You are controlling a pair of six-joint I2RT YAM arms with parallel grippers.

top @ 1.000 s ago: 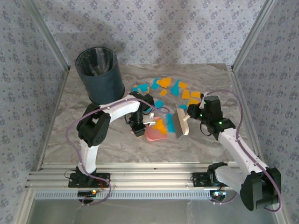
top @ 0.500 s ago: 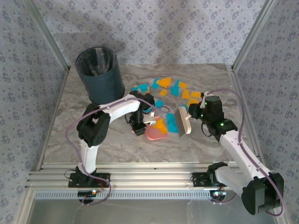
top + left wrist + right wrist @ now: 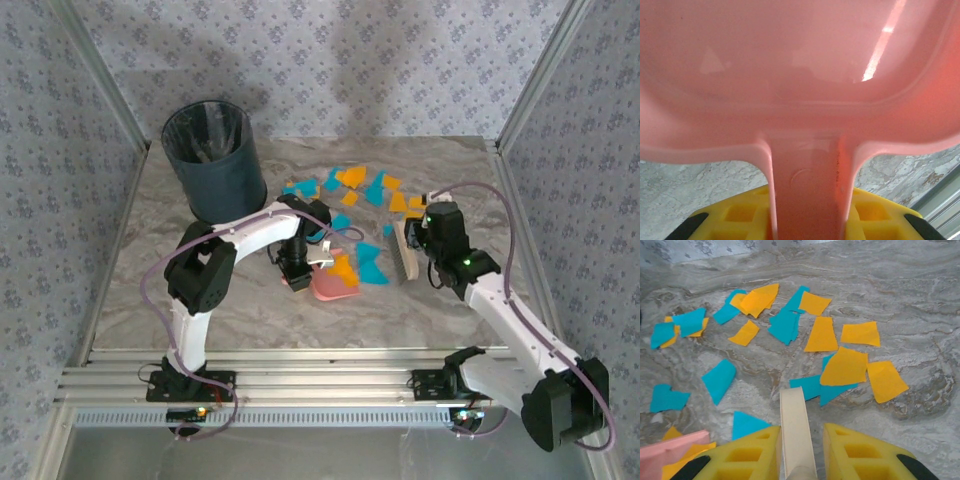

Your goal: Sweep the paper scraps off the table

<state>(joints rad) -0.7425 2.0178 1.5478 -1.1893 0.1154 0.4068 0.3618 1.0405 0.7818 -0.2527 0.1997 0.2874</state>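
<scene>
Lying mostly ahead of the right gripper, the scraps spread teal and orange over the table, with a few close beside the left gripper. That gripper is clamped on the handle of a pink dustpan, and orange pieces sit at the pan's mouth. What the bin beyond it holds I cannot tell. The right gripper is closed on a brush, which has drawn back from the dustpan since a second ago, uncovering a teal scrap. The right wrist view catches a pan corner bearing orange paper. The left wrist view gives the pan's wall and handle close up.
</scene>
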